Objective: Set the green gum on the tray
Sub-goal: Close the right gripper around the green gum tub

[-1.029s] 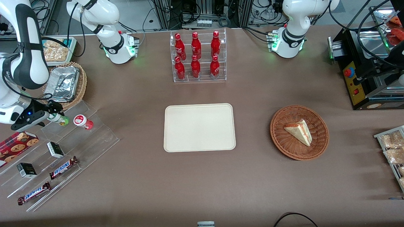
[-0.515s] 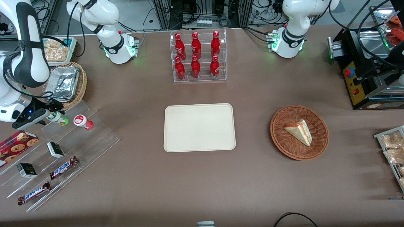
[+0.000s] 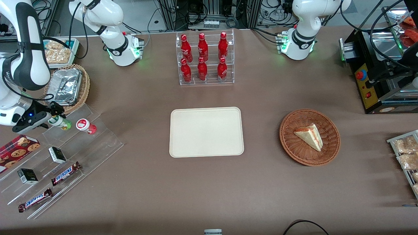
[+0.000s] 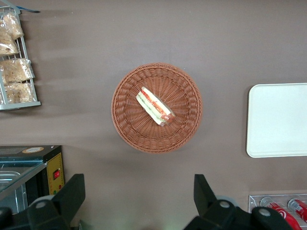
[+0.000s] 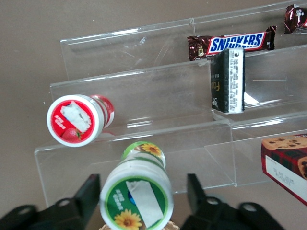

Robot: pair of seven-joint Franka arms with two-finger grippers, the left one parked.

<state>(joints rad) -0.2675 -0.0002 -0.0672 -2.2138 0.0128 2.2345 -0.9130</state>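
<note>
The green gum (image 3: 60, 122) lies tilted on the top step of a clear acrylic shelf (image 3: 98, 140) toward the working arm's end of the table. In the right wrist view its white lid with the green flower label (image 5: 136, 197) faces the camera. My right gripper (image 3: 56, 117) is open around the bottle. One black finger (image 5: 88, 191) stands close beside the lid and the other (image 5: 195, 191) is a small gap away. The cream tray (image 3: 206, 132) lies flat at the table's middle with nothing on it, well apart from the gripper.
A red-bodied gum bottle (image 3: 86, 125) lies beside the green one on the next step down. Lower steps hold small black boxes (image 3: 57, 154) and Snickers bars (image 3: 65, 173); a cookie box (image 3: 18, 148) is on the top step. A foil-filled wicker basket (image 3: 67, 86), a rack of red bottles (image 3: 205, 58) and a sandwich basket (image 3: 309, 137) stand around.
The gripper has barely shifted and stays around the green gum. The bottle has hardly moved.
</note>
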